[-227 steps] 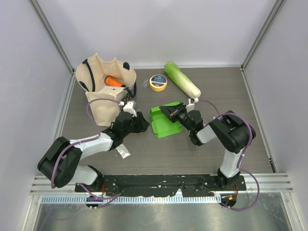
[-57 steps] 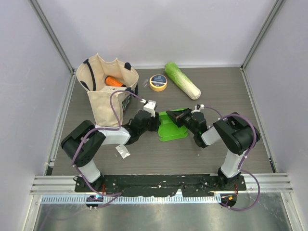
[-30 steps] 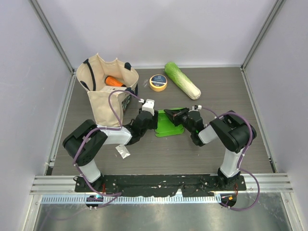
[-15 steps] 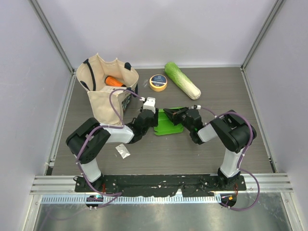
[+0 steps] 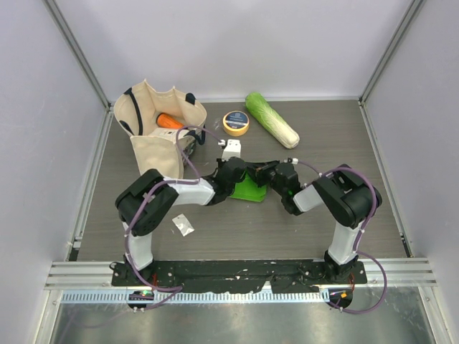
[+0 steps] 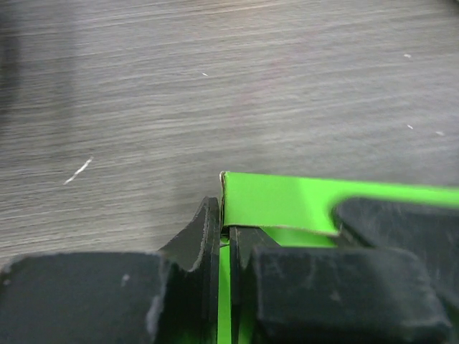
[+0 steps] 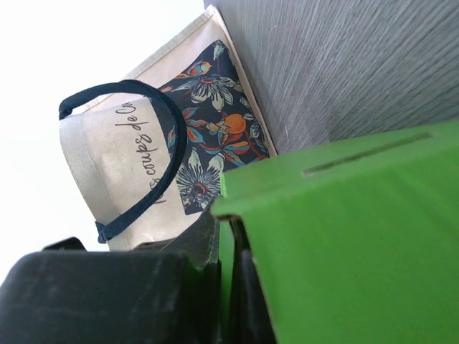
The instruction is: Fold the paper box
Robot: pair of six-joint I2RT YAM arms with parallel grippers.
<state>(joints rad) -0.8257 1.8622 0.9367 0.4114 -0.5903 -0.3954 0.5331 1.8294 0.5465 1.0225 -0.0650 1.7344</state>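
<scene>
The paper box (image 5: 252,190) is bright green, its cut edge pale. The left gripper (image 6: 224,233) and the right gripper (image 7: 228,240) are black. The tabletop (image 5: 323,143) is dark grey-brown with fine wood grain. At 11 o'clock, the tote bag (image 5: 154,143) is cream with navy handles, dark script and a navy panel of orange and white flowers. The tape roll (image 5: 236,122) is yellow around a dark blue label. The cabbage (image 5: 272,120) runs from green to whitish.

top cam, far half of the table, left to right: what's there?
tote bag → roll of yellow tape → cabbage
</scene>
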